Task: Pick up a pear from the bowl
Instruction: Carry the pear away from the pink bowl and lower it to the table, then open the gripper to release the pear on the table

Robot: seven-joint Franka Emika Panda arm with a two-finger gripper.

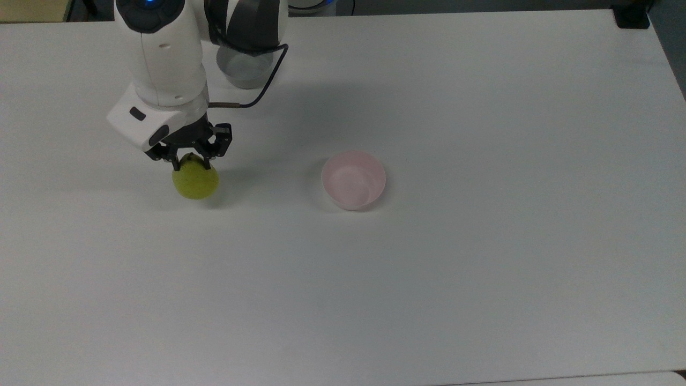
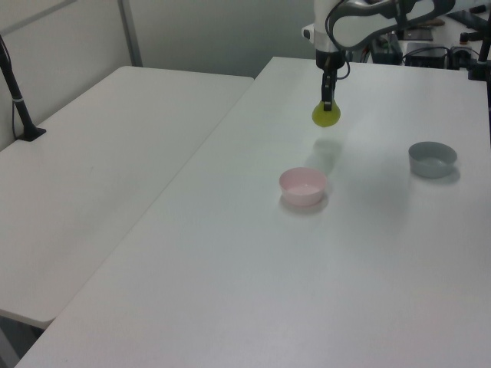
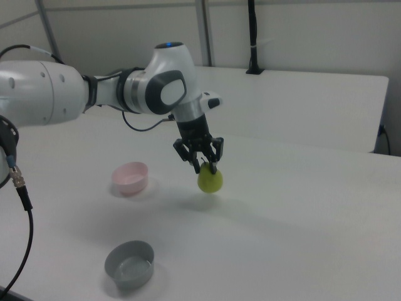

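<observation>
A yellow-green pear (image 1: pixel 195 182) (image 2: pixel 326 116) (image 3: pixel 210 180) hangs just above the white table, gripped by its narrow top. My gripper (image 1: pixel 187 157) (image 2: pixel 327 103) (image 3: pixel 205 165) points straight down and is shut on the pear. The pale pink bowl (image 1: pixel 353 179) (image 2: pixel 303 186) (image 3: pixel 130 178) stands with nothing in it, well off to the top view's right of the pear. In the left view the pear hangs beyond the bowl, with its shadow on the table between them.
A grey bowl (image 1: pixel 245 69) (image 2: pixel 432 159) (image 3: pixel 129 265) stands near the table's far edge in the top view, partly behind my arm. A second white table (image 2: pixel 100 153) adjoins at the left view's left, with a black post (image 2: pixel 19 96) on it.
</observation>
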